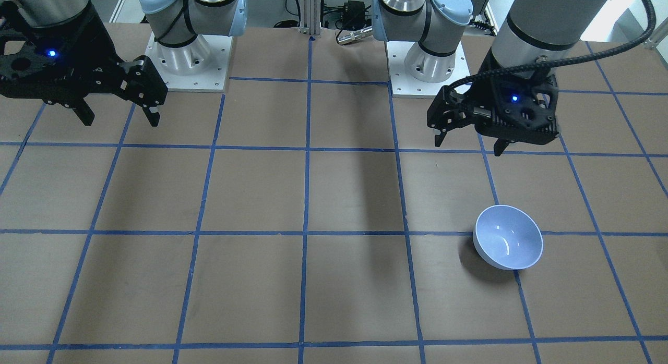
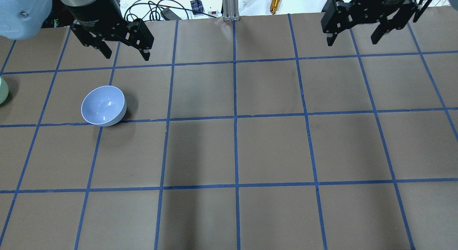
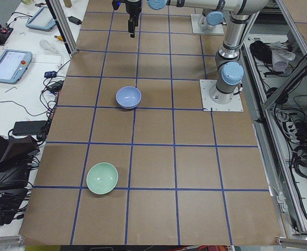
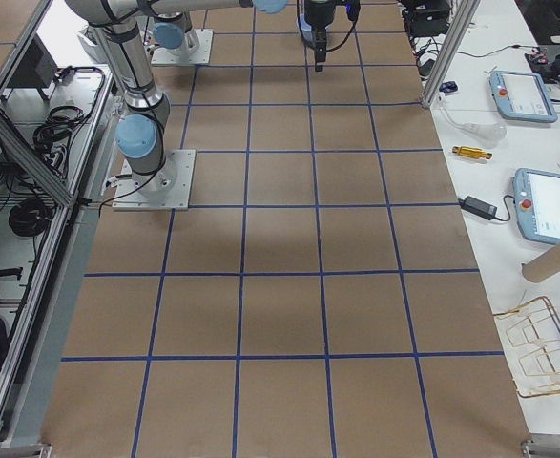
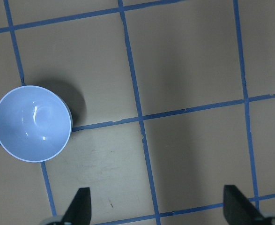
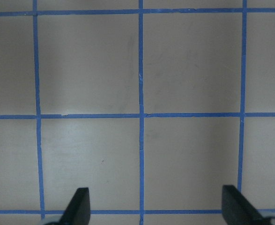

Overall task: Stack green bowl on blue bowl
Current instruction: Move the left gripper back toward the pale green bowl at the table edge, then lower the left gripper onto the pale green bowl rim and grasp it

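The blue bowl [image 1: 508,238] stands upright on the brown table on my left side; it also shows in the overhead view [image 2: 103,105], the exterior left view [image 3: 128,97] and the left wrist view [image 5: 33,123]. The green bowl [image 3: 102,178] stands upright further out toward the table's left end, only its edge showing in the overhead view [image 2: 1,90]. My left gripper [image 2: 126,57] hangs open and empty above the table, off to one side of the blue bowl [image 1: 468,147]. My right gripper [image 2: 351,43] is open and empty, high over the right half [image 1: 121,122].
Blue tape lines [image 2: 235,117] divide the table into squares. The two arm bases [image 1: 190,56] [image 1: 428,61] stand on the robot's side. An aluminium post [image 2: 230,6], cables and tablets [image 4: 547,205] lie beyond the far edge.
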